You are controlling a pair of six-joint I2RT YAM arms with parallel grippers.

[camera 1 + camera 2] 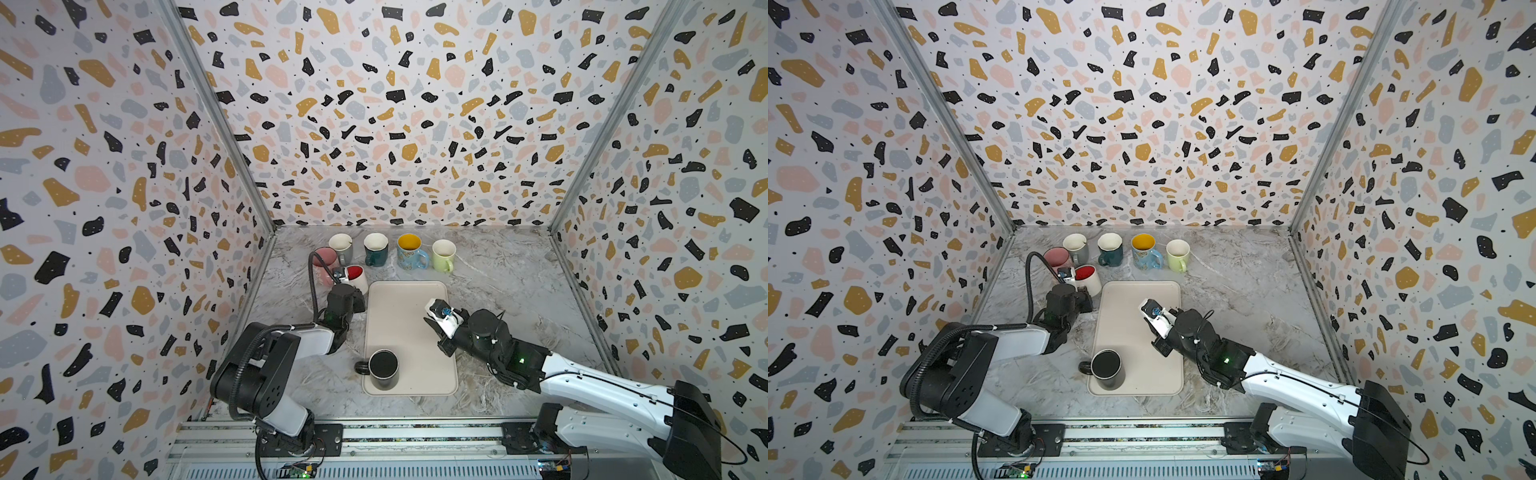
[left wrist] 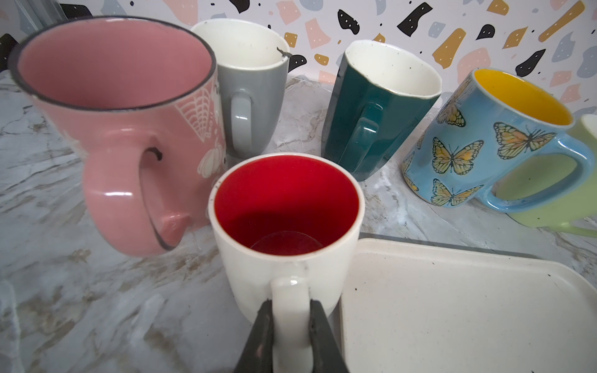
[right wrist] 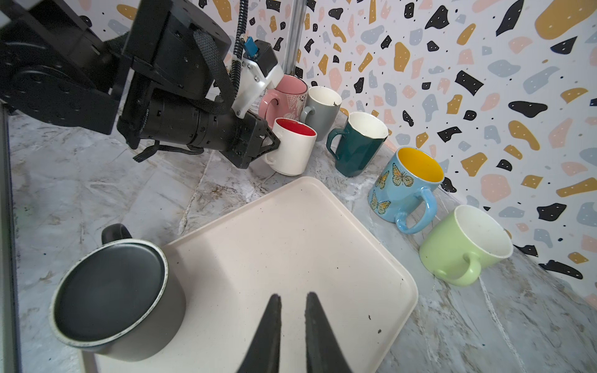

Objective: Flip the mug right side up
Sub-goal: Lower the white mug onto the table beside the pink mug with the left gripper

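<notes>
Marble table (image 2: 80, 290), left hand (image 2: 291, 305) — clamping white mug (image 2: 284, 264)

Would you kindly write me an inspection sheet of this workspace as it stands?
Surface: marble table, beige tray in the middle.
Job's things: black mug upside down on the tray's near-left corner; white mug upright beside the tray.
Clutter: pink mug, grey mug, teal mug, butterfly mug, green mug, upright toward the back.
Grippers: left gripper shut on the white mug's handle; right gripper slightly open, empty, over the tray.
Cables: black hose arches beside the pink mug.
Surroundings: terrazzo-patterned walls.
</notes>
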